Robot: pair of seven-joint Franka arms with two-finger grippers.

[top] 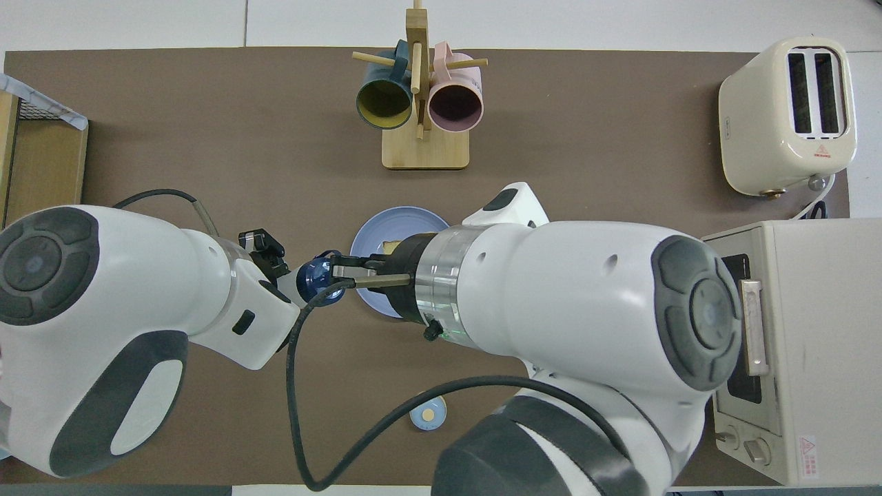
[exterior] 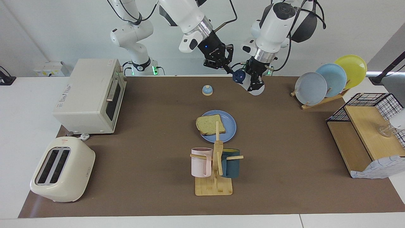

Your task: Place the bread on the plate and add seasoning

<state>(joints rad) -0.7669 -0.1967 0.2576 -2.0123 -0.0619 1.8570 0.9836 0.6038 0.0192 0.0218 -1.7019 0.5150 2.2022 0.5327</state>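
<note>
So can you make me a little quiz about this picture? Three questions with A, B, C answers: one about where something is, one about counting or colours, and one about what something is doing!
1. Where is the bread?
A. In the toaster
B. On the blue plate
C. In the oven

2. How many mugs hang on the wooden mug stand?
A. Two
B. Four
C. None

3. What is the seasoning bottle doing?
A. Standing on the table
B. Lying on the bread
C. Held tilted in the air by the left gripper

Answers:
1. B: the bread lies flat on the plate in the middle of the table.
2. A: a pink mug and a dark teal mug hang on the stand.
3. C: the left gripper holds the seasoning bottle up, and the right gripper is at its blue cap.
</note>
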